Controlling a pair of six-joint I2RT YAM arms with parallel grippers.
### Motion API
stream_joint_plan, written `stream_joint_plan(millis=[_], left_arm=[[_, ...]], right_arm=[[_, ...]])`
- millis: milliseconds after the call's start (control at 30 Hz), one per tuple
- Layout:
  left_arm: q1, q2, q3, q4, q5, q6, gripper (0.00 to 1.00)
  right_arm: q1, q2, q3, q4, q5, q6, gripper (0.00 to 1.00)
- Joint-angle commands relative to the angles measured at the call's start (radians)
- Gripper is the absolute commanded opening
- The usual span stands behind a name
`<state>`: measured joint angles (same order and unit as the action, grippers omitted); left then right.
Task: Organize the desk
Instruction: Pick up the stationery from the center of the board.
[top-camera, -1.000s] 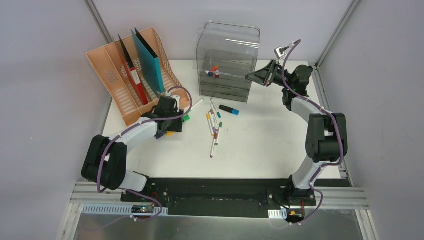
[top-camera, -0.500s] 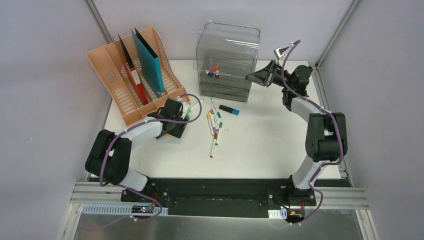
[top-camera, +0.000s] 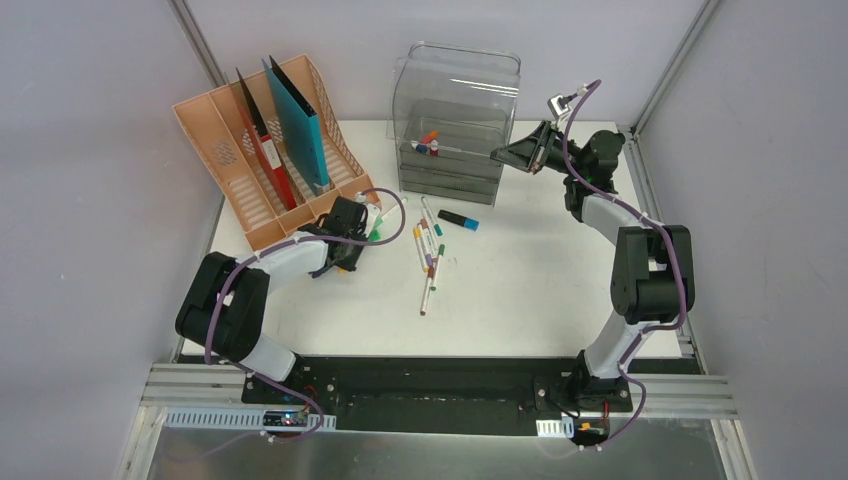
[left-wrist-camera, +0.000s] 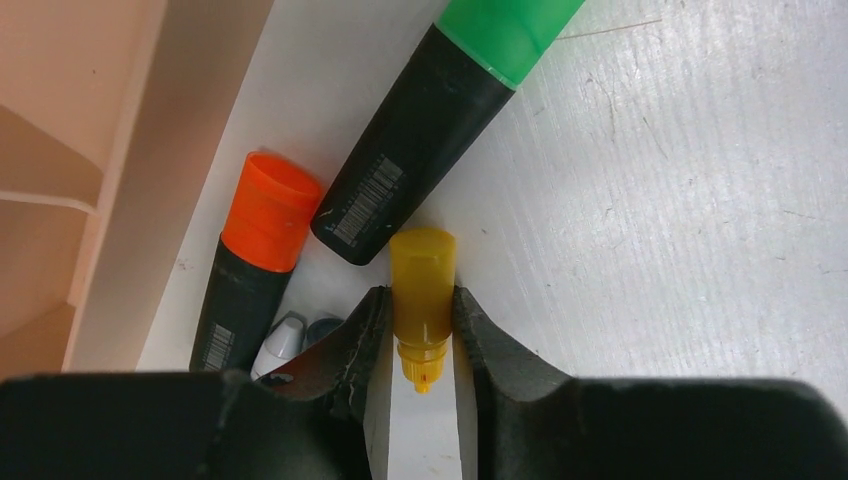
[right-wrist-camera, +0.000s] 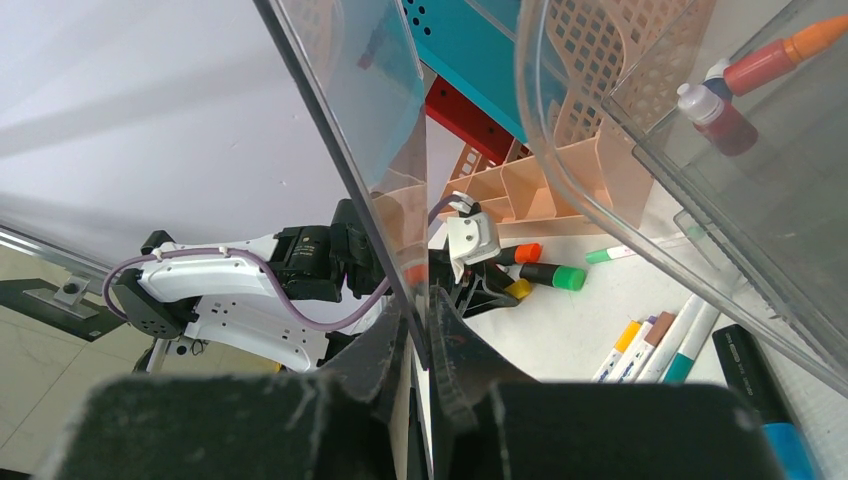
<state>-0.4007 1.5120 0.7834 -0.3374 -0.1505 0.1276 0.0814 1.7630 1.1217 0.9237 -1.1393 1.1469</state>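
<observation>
Pinching a small yellow dropper bottle between its black fingers, the left gripper (left-wrist-camera: 420, 312) hangs low over the scuffed white desk (top-camera: 540, 285), which spreads flat from the black near rail to the far wall. Just beside the bottle lie a stubby green-capped highlighter (left-wrist-camera: 440, 110) and an orange-capped highlighter (left-wrist-camera: 262, 240), both black-barrelled. At the far right, the right gripper (right-wrist-camera: 418, 335) is clamped on a thin clear wall of the plastic drawer box (top-camera: 455, 95).

This is a robot lab test cell. Plain grey walls (top-camera: 90, 150) on aluminium posts (top-camera: 197, 40) enclose a white desk (top-camera: 520, 290) with two robot arms (top-camera: 640, 270) bolted at its edge.
</observation>
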Motion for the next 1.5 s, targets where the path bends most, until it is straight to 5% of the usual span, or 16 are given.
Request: stream_joint_plan(millis=[0, 67, 467, 833, 1200, 1467], left_arm=[[-0.010, 0.007, 0.014, 0.005, 0.038, 0.010, 0.09], [-0.015, -0.009, 0.013, 0.005, 0.067, 0.011, 0.00], [-0.024, -0.328, -0.127, 0.138, 0.237, -0.056, 0.00], [-0.023, -0.666, -0.362, 0.569, 0.327, -0.314, 0.00], [-0.023, -0.465, -0.418, 1.113, 0.478, -0.603, 0.00], [-0.023, -0.259, -0.376, 1.385, 0.463, -0.704, 0.00]], right_arm=[[0.020, -0.007, 0.028, 0.002, -0.031, 0.030, 0.06], [0.020, -0.007, 0.028, 0.003, -0.031, 0.030, 0.06], [0.019, 0.000, 0.028, 0.002, -0.033, 0.030, 0.06], [0.021, -0.001, 0.027, 0.003, -0.033, 0.031, 0.06], [0.023, -0.002, 0.027, 0.003, -0.033, 0.032, 0.06], [0.022, -0.004, 0.027, 0.003, -0.033, 0.032, 0.06]])
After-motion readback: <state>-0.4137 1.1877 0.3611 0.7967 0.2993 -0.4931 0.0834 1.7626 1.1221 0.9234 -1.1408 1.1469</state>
